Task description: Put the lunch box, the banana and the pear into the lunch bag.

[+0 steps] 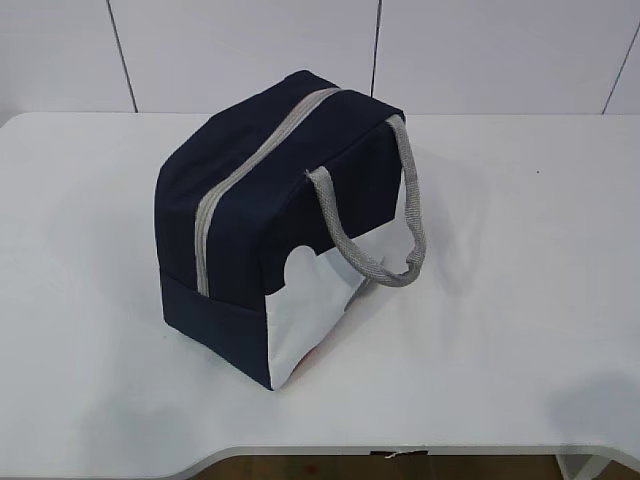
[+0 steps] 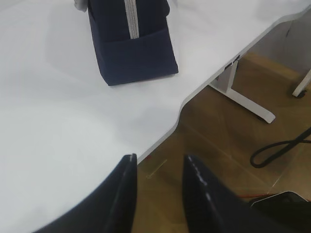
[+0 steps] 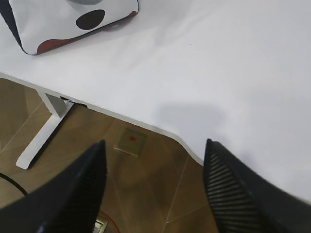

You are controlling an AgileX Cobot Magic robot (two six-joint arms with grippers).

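The navy lunch bag (image 1: 270,220) stands zipped shut in the middle of the white table (image 1: 520,300), its grey zipper running over the top and a grey handle hanging on its right side. The left wrist view shows the lunch bag (image 2: 131,43) at the top, far from my left gripper (image 2: 158,160), which hangs open and empty over the table's front edge. In the right wrist view a corner of the lunch bag (image 3: 58,24) shows at top left. My right gripper (image 3: 153,145) is wide open and empty there. The lunch box, banana and pear are out of view.
The table's curved front edge (image 2: 194,92) drops to a wooden floor. A white table leg (image 2: 243,97) and a black cable (image 2: 277,148) lie below. A white wall (image 1: 300,50) stands behind the table.
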